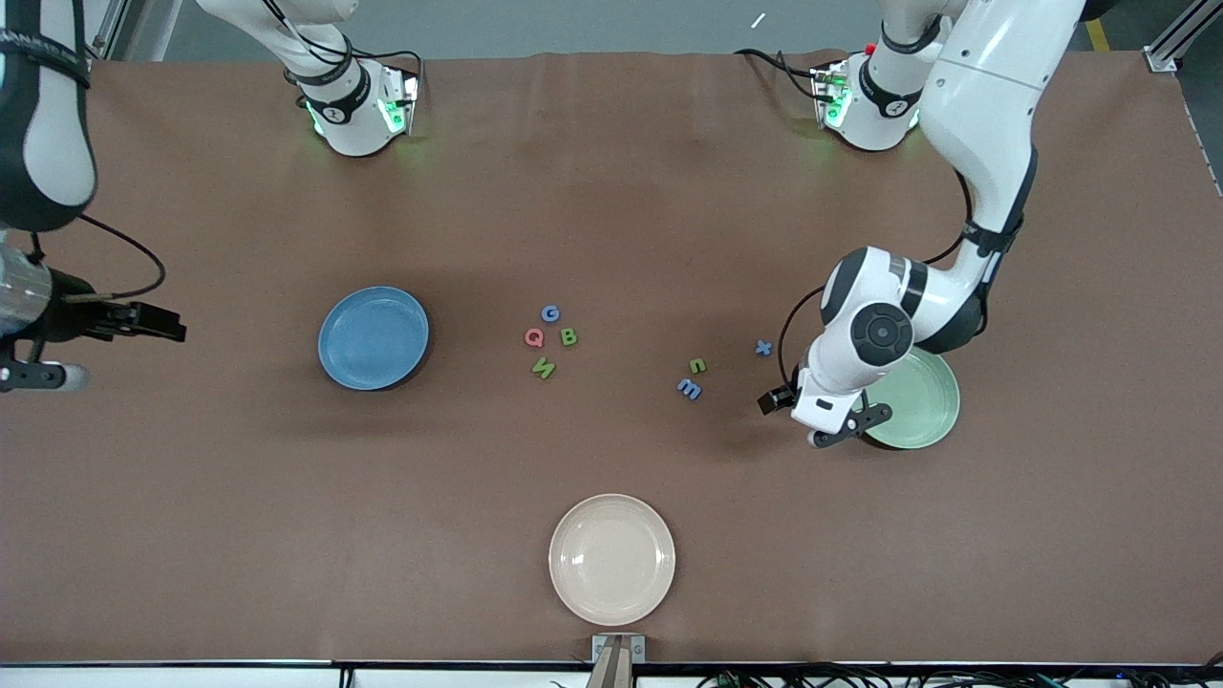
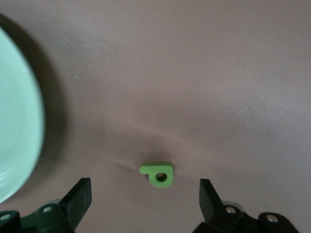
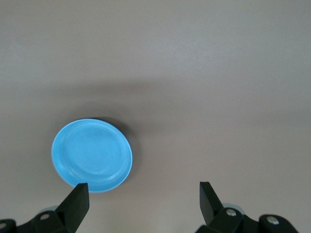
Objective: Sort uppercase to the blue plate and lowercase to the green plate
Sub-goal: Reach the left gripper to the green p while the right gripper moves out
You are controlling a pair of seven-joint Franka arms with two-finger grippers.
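My left gripper (image 1: 849,427) (image 2: 145,187) is open, low over the table beside the pale green plate (image 1: 922,401) (image 2: 14,126). A green lowercase p (image 2: 158,174) lies flat on the table just ahead of its fingertips, untouched; the hand hides it in the front view. Lowercase x (image 1: 762,348), n (image 1: 698,365) and m (image 1: 689,388) lie toward the table's middle. Uppercase G (image 1: 550,312), Q (image 1: 534,336), B (image 1: 568,335) and N (image 1: 544,367) cluster near the blue plate (image 1: 373,337) (image 3: 91,155). My right gripper (image 1: 38,375) (image 3: 143,190) is open and empty, off at the right arm's end.
A beige plate (image 1: 611,558) sits near the table's front edge, nearer to the camera than the letters. All three plates hold nothing. Brown cloth covers the whole table. The left arm's forearm overhangs part of the green plate.
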